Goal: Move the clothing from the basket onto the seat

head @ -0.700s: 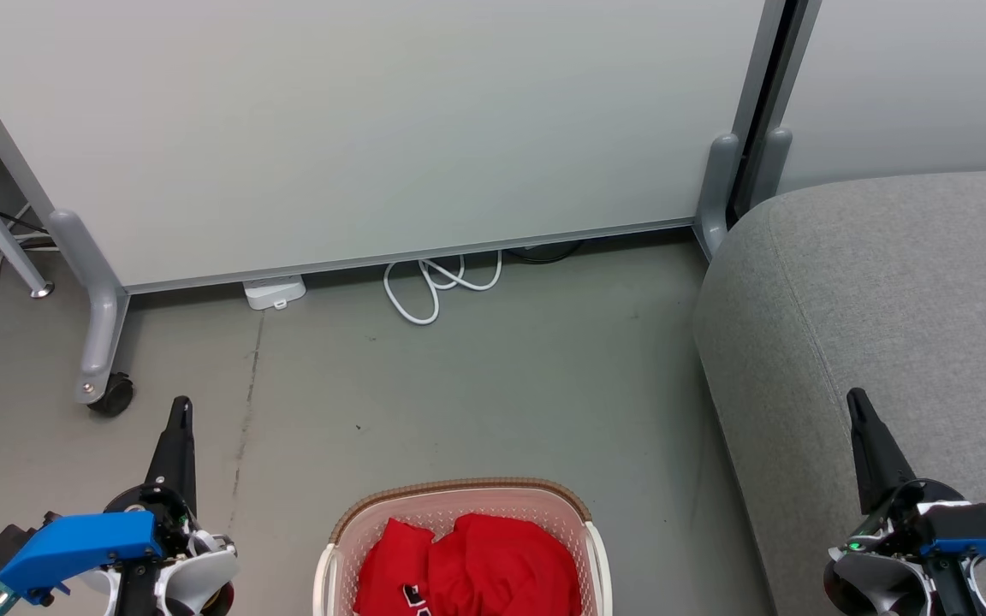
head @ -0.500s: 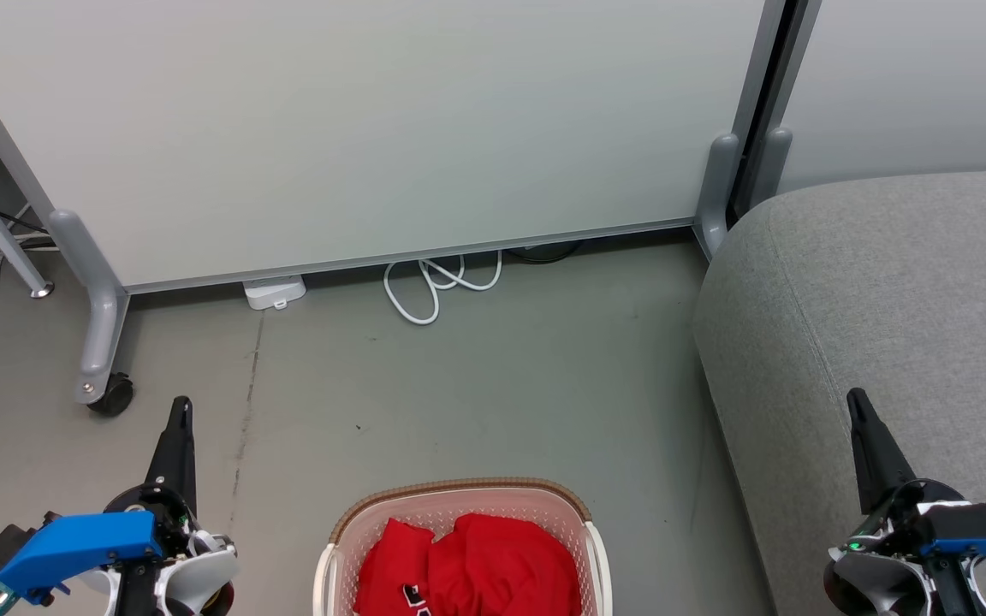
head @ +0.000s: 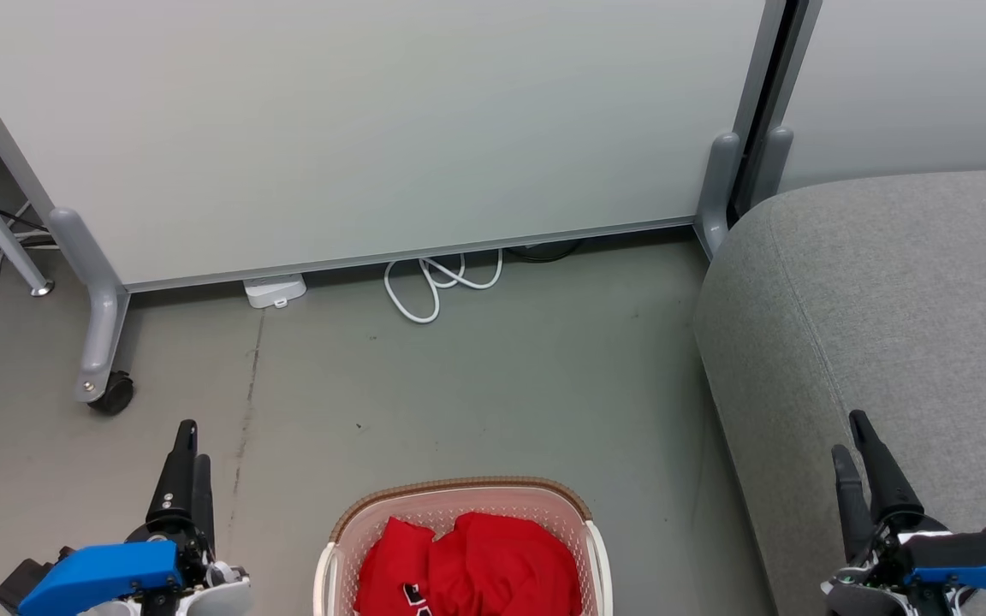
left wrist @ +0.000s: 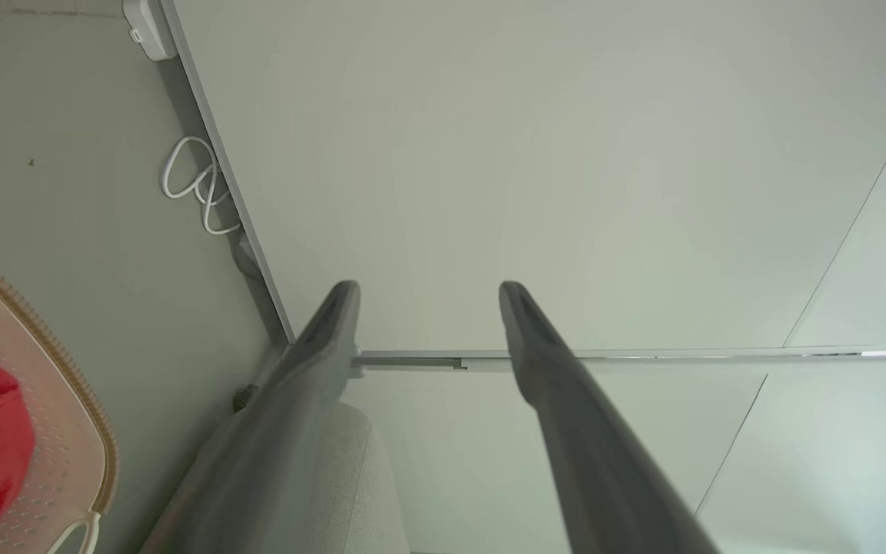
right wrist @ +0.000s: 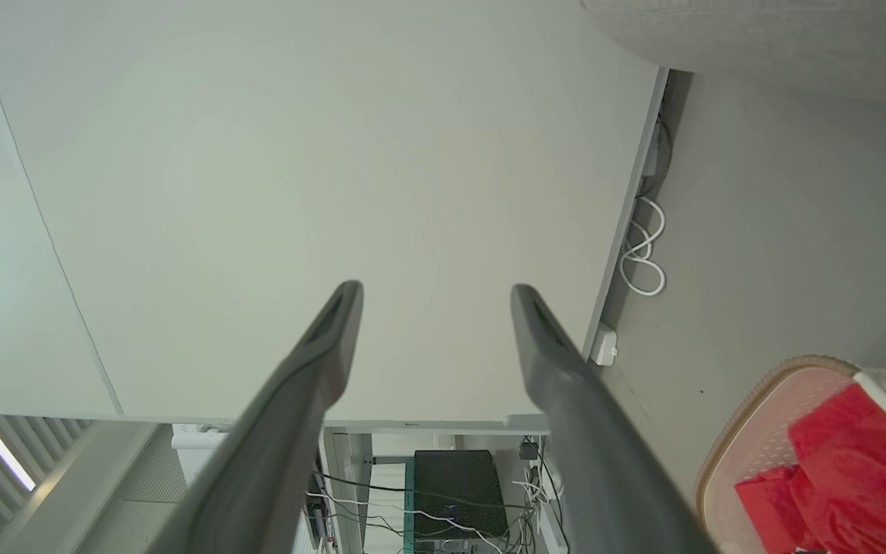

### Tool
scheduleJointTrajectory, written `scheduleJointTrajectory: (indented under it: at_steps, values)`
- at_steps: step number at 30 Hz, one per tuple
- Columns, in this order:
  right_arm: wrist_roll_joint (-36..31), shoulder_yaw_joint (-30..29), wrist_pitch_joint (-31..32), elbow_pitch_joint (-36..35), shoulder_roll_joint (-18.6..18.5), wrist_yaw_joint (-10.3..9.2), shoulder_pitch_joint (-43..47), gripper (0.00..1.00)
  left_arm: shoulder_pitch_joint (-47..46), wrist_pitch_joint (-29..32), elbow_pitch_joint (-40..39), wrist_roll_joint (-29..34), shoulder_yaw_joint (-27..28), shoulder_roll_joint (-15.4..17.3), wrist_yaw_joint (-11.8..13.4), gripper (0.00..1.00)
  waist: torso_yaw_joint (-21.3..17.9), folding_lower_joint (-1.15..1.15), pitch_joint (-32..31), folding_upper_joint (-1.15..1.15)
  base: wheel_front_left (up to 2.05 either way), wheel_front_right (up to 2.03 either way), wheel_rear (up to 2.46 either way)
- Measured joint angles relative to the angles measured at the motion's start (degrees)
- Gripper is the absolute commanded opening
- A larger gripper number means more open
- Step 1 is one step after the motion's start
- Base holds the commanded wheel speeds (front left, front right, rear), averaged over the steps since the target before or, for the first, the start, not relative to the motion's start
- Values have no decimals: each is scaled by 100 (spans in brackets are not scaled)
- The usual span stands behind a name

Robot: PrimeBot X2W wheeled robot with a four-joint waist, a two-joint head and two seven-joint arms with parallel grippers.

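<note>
Centrally, basket (head: 459,484) at bottom edge, bare floor (head: 501,385) between it and seat (head: 887,282)

I see the basket (head: 459,488) at the bottom middle of my head view, standing upright on the floor (head: 476,385), with its near part cut off by the frame edge. It is cream-white plastic with small holes in its walls and a brown braided rim. The clothing (head: 476,560) lies crumpled inside it: bright red fabric in soft folds, with a small black-and-white mark low down. The seat (head: 887,282) sits to the right, apart from the basket. It is a big grey woven cushion with a rounded corner and a stitched seam.
</note>
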Motion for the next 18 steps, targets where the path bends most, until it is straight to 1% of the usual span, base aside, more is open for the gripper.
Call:
scheduleJointTrajectory:
  at_steps: [4, 10, 18]
  values:
    - [-297, 42, -118, -41, 0, 0, -1, 100, -30, -105, -62, 241, -38, 0, 0, 100, 4, 0, 9, 0, 0, 0, 0]
    - [-826, 105, -259, -127, 0, 0, -4, 100, -52, -259, -178, 950, -85, 1, 0, 100, 13, 0, 27, 0, 0, 0, 0]
    - [-1833, 249, -453, -277, -1, 0, -18, 100, -76, -436, -356, 1755, -160, 3, 0, 100, 29, 0, 55, 0, 0, 0, 0]
